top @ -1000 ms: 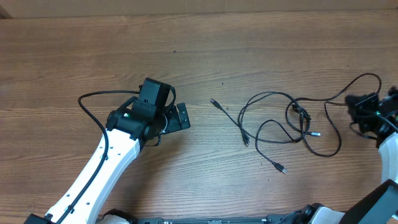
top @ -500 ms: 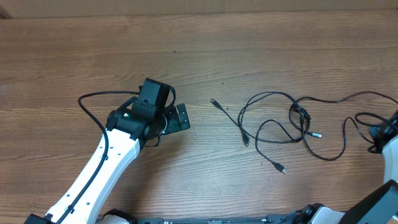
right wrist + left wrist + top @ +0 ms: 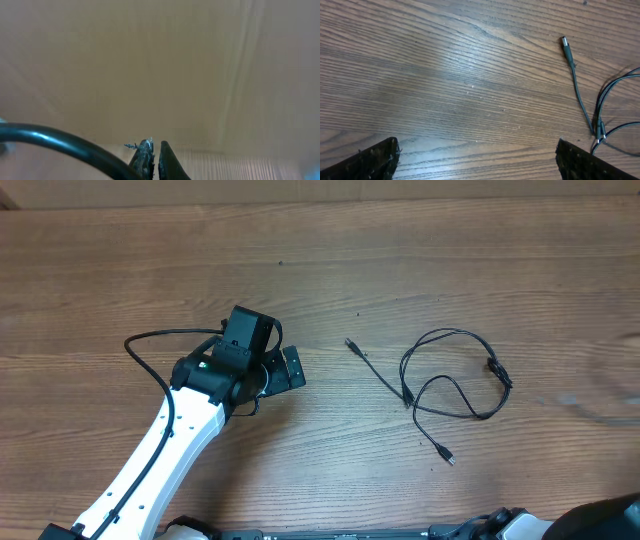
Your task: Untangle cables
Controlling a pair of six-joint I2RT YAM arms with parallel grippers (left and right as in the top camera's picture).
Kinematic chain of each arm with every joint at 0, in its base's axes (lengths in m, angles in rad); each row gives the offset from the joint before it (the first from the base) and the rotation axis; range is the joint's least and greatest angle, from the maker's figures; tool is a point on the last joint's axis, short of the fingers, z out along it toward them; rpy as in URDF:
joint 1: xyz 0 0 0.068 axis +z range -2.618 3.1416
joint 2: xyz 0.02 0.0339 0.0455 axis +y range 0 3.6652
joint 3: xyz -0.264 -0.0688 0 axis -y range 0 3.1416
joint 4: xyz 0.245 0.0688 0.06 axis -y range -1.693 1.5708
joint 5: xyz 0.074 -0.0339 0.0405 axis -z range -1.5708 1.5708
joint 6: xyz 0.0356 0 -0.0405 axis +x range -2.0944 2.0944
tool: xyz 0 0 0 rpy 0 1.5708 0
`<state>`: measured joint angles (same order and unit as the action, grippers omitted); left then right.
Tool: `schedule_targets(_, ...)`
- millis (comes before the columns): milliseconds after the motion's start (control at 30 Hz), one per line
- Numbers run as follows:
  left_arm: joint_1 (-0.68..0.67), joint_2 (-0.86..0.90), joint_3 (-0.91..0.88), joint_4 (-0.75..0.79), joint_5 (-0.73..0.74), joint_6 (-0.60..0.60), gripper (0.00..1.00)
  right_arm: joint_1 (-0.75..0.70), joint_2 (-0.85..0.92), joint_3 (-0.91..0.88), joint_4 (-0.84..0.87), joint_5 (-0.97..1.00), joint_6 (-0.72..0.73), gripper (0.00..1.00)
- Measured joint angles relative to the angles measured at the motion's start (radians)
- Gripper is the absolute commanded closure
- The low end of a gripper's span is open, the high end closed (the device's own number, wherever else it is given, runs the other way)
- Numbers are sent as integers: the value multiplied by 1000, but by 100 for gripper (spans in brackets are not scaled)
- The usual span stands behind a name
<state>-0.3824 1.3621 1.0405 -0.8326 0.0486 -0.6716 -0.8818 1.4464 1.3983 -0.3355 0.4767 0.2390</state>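
The cables (image 3: 409, 399) lie on the bare wooden bench (image 3: 450, 260), at about 3 o'clock from the left gripper (image 3: 287, 369) in the overhead view and well apart from it. They are not a dense snarl. One straight run comes from a small plug (image 3: 348, 342) at the 10 o'clock end down to a meeting point. From there an open loop swings up and round, carrying a small connector (image 3: 497, 368) on its 3 o'clock side. It comes back and trails off to a second plug (image 3: 447, 457) at 5 o'clock. I judge the task well advanced but not finished. The cords touch or cross at the meeting point, and the pictures do not show whether that is a knot, a joint or one cord laid over the other. That crossing looks like what is left to part. The left gripper hangs over empty wood with its fingers spread wide apart and nothing between them. Its wrist view has the first plug and the meeting point up at 2 to 4 o'clock. The right gripper (image 3: 152, 159) does not show from overhead. Its own blurred view has the fingertips pressed together, with a dark cord (image 3: 50, 134) sweeping in from 9 o'clock towards them. I cannot tell whether that cord is pinched or merely passes beside them.
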Motion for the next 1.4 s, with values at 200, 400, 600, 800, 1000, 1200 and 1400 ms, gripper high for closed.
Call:
schedule_targets(200,0,0,0,2,0,-7,0,48,-9,212,42,3,-158,96)
schedule_targets(400,0,0,0,-3,3,-8,0,58,85,212,-66,3,-188,96)
schedule_targets(600,0,0,0,-6,14,-10,0,58,230,212,-105,2,-191,84)
schedule_targets(800,0,0,0,-6,18,-10,0,58,285,212,-136,-1,-191,8)
schedule_targets(1000,0,0,0,-6,19,-10,0,58,290,212,-156,-63,-187,0)
schedule_targets(1200,0,0,0,-6,19,-10,0,57,290,212,-239,-490,-201,0)
schedule_targets(1400,0,0,0,-6,22,-10,0,93,290,212,-439,-894,-228,0)
